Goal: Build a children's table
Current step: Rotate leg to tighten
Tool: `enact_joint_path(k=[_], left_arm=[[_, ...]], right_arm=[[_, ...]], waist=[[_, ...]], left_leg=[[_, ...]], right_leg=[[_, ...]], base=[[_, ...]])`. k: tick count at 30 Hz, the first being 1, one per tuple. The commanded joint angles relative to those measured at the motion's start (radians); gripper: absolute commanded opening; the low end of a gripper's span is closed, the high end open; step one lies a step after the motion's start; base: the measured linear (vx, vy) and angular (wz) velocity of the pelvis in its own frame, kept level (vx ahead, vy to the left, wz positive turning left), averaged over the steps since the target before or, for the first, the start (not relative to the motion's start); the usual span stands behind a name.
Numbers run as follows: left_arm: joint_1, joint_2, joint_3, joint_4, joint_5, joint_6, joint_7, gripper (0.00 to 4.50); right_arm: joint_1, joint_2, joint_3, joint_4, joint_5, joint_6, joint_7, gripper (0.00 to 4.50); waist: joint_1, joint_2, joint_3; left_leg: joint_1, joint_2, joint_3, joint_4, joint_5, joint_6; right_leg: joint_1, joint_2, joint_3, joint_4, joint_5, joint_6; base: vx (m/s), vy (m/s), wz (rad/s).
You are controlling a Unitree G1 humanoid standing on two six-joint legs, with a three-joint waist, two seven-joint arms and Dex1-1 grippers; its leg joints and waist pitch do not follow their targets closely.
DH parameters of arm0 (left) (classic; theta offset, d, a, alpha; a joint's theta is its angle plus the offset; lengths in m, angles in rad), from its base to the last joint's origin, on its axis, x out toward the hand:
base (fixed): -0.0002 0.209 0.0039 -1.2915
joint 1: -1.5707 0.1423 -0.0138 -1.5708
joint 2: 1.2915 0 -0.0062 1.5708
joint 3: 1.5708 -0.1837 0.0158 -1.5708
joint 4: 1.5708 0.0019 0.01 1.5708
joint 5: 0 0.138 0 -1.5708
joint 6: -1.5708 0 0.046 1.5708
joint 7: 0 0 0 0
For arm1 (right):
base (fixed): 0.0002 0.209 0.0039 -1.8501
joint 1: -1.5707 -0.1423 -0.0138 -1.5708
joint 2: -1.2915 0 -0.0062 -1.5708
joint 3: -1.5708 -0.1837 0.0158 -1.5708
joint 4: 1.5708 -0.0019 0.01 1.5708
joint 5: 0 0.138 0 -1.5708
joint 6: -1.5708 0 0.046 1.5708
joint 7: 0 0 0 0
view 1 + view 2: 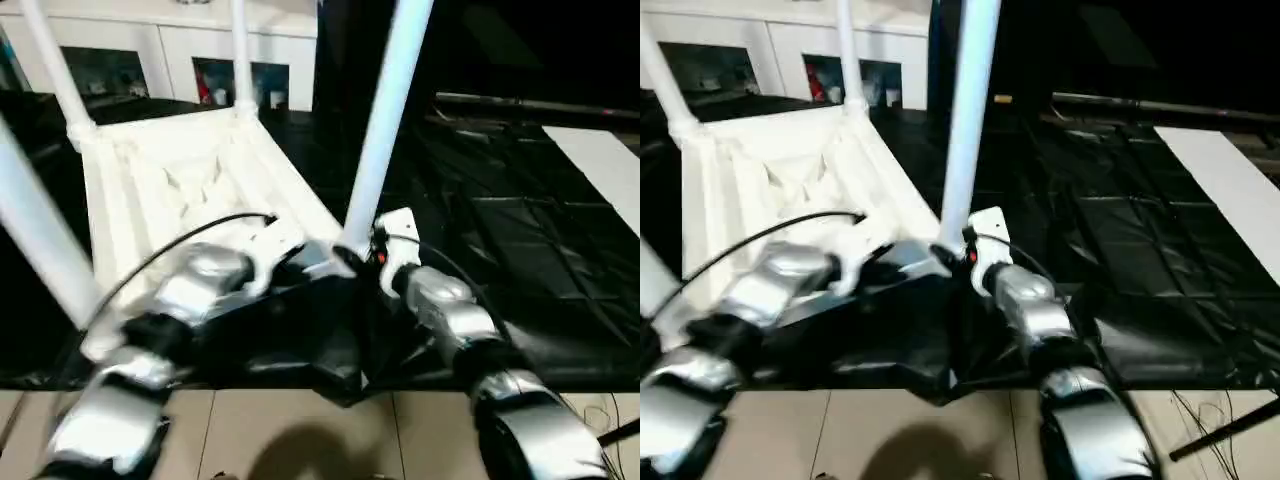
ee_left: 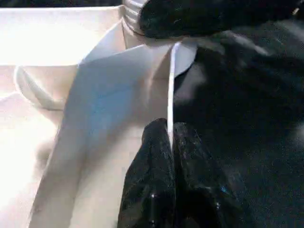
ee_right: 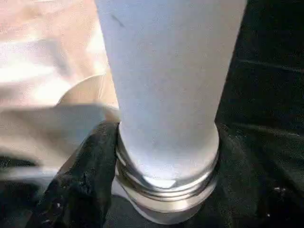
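Black fingertips (image 2: 166, 142) of my left gripper (image 2: 169, 137) sit right in front of the wrist lens, pressed together on the thin white side wall of the upturned tabletop (image 1: 170, 185), pinching that rim near the corner closest to me. Over on the right wrist view, a fat white leg (image 3: 166, 85) fills the frame, rising straight up out of its ribbed corner socket (image 3: 166, 187), with one black finger (image 3: 90, 161) of my right gripper (image 1: 362, 258) pressed beside the socket collar. I can't make out its partner, but I read those jaws as clamped around the leg's foot.

From the head view, that near-right leg (image 1: 385, 120) stands close to vertical with a slight lean, its long axis pointing up and away from the black-sheeted worktable (image 1: 520, 230). Three other legs already stand in their corners. Tabletop lies underside up, just ahead of both forearms.

What matters next: the leg runs square across my right jaws, held between them, so the right arm is the one to twist or press it down. My left stays as the brace on the rim. Threads visible at the collar suggest it isn't fully seated yet.
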Motion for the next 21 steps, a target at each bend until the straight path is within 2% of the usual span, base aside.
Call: enact_joint_path(k=[1,4,5,7,9,10,11,13,14,17,18,19,20,21], left_arm=[[0.017,-0.048,0.026,0.069,-0.007,0.021,0.113,0.00],[0.001,-0.067,0.022,0.105,0.012,0.001,0.126,0.00],[0.000,-0.067,0.022,0.109,0.015,0.000,0.123,0.00],[0.006,-0.049,0.013,0.096,0.020,-0.007,0.097,0.00],[0.018,-0.019,0.000,0.072,0.019,-0.023,0.044,0.00],[0.026,-0.006,-0.004,0.056,0.015,-0.019,0.015,0.00],[0.035,0.015,-0.013,0.038,0.013,-0.028,-0.028,0.00],[0.048,0.038,-0.024,0.015,0.010,-0.023,-0.075,0.00],[0.054,0.052,-0.032,0.008,0.013,-0.037,-0.099,0.00],[0.080,0.090,-0.052,-0.027,0.004,-0.074,-0.195,0.00],[0.103,0.117,-0.066,-0.060,-0.016,-0.114,-0.287,0.00],[0.108,0.122,-0.069,-0.067,-0.021,-0.117,-0.306,0.00],[0.121,0.138,-0.076,-0.092,-0.035,-0.113,-0.355,0.00],[0.133,0.155,-0.084,-0.115,-0.043,-0.120,-0.396,0.00]], right_arm=[[-0.007,0.018,-0.016,0.054,0.007,0.018,-0.083,2.69],[-0.030,0.054,-0.008,0.065,0.000,-0.034,-0.009,2.69],[-0.033,0.061,-0.008,0.063,0.002,-0.048,0.020,2.69],[-0.024,0.067,-0.020,0.029,0.039,-0.053,0.120,3.25],[-0.010,0.045,-0.008,-0.005,0.039,-0.061,0.177,3.42],[-0.005,0.030,-0.002,-0.016,0.036,-0.062,0.197,3.42],[-0.004,0.006,0.002,-0.020,0.038,-0.062,0.236,3.61],[0.002,-0.025,0.023,-0.038,0.033,-0.050,0.303,3.74],[0.006,-0.042,0.036,-0.045,0.028,-0.048,0.339,3.82],[0.035,-0.098,0.086,-0.093,0.015,-0.035,0.498,4.04],[0.055,-0.133,0.114,-0.124,0.003,-0.033,0.581,4.04],[0.059,-0.140,0.119,-0.131,0.001,-0.033,0.596,4.04],[0.068,-0.156,0.128,-0.146,-0.005,-0.034,0.632,4.04],[0.075,-0.171,0.137,-0.162,-0.007,-0.031,0.663,4.04]], waist=[[0.000,0.003,-0.055],[0.006,-0.002,-0.056],[0.007,-0.003,-0.058],[0.011,-0.004,-0.059],[0.016,-0.004,-0.059],[0.015,-0.006,-0.059],[0.011,-0.008,-0.057],[0.009,-0.003,-0.060],[0.007,-0.001,-0.059],[0.009,0.003,-0.059],[0.011,0.000,-0.059],[0.009,-0.001,-0.059],[0.008,0.003,-0.060],[0.009,0.004,-0.062]], left_leg=[[0.011,0.013,-0.005,-0.062,-0.333,-0.016],[0.008,0.011,-0.002,-0.060,-0.323,0.005],[0.001,0.012,-0.002,-0.061,-0.311,0.014],[-0.001,0.013,-0.001,-0.061,-0.285,0.026],[-0.002,0.015,0.000,-0.061,-0.269,0.038],[-0.006,0.014,0.001,-0.062,-0.266,0.042],[-0.015,0.012,-0.002,-0.066,-0.258,0.043],[-0.013,0.015,-0.004,-0.064,-0.249,0.036],[-0.009,0.017,-0.002,-0.063,-0.255,0.036],[-0.004,0.020,-0.002,-0.064,-0.248,0.038],[-0.006,0.021,-0.003,-0.063,-0.245,0.047],[-0.010,0.022,-0.002,-0.064,-0.242,0.050],[-0.010,0.024,-0.003,-0.064,-0.231,0.048],[-0.003,0.024,0.001,-0.062,-0.227,0.048]], right_leg=[[0.026,-0.067,0.034,-0.102,-0.484,-0.112],[0.027,-0.067,0.038,-0.102,-0.448,-0.115],[0.032,-0.069,0.039,-0.099,-0.431,-0.117],[0.035,-0.068,0.039,-0.094,-0.391,-0.125],[0.039,-0.069,0.039,-0.092,-0.358,-0.139],[0.041,-0.069,0.039,-0.091,-0.354,-0.139],[0.047,-0.068,0.035,-0.090,-0.373,-0.132],[0.048,-0.073,0.035,-0.093,-0.395,-0.130],[0.043,-0.072,0.036,-0.094,-0.390,-0.138],[0.043,-0.073,0.036,-0.092,-0.362,-0.158],[0.047,-0.070,0.035,-0.089,-0.341,-0.161],[0.048,-0.069,0.037,-0.086,-0.327,-0.164],[0.046,-0.071,0.038,-0.081,-0.293,-0.180],[0.043,-0.070,0.039,-0.079,-0.261,-0.196]], base=[[0.000,0.000,0.00],[0.000,0.000,0.00],[0.000,0.000,0.00],[0.000,0.000,0.00],[0.000,0.000,0.00],[0.000,0.000,0.00],[0.000,0.000,0.00],[0.000,0.000,0.00],[0.000,0.000,0.00],[0.000,0.000,0.00],[0.000,0.000,0.00],[0.000,0.000,0.00],[0.000,0.000,0.00],[0.000,0.000,0.00]])
